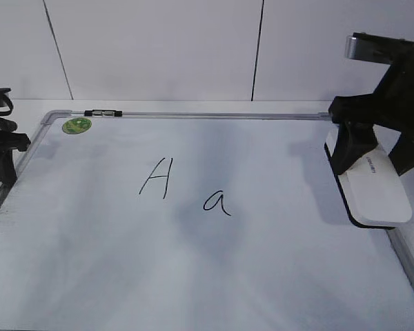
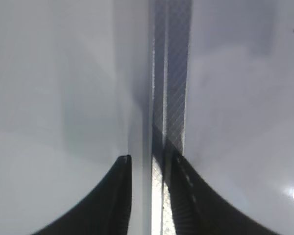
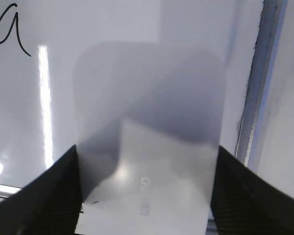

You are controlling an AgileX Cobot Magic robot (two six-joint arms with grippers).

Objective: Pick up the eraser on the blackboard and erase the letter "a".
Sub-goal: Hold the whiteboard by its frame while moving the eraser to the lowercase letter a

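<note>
The blackboard [image 1: 193, 276] is a large white board with a grey metal frame, lying flat. The letter "a" [image 1: 217, 203] is written in black near its middle and also shows at the top left of the right wrist view [image 3: 10, 29]. My right gripper [image 1: 376, 155] is shut on the eraser [image 1: 376, 189], a white block with a dark underside, near the board's right edge. The eraser seems slightly raised and casts a shadow to its left. In the right wrist view the jaws [image 3: 147, 149] press both sides of the eraser [image 3: 152, 196]. My left gripper [image 1: 3, 155] is empty at the board's left edge.
A taller capital "A" [image 1: 157, 178] stands to the left of the "a". A green round sticker [image 1: 76, 125] sits in the far left corner. The board's frame runs under the left jaws [image 2: 169, 73] and beside the eraser [image 3: 257, 88]. A white wall is behind.
</note>
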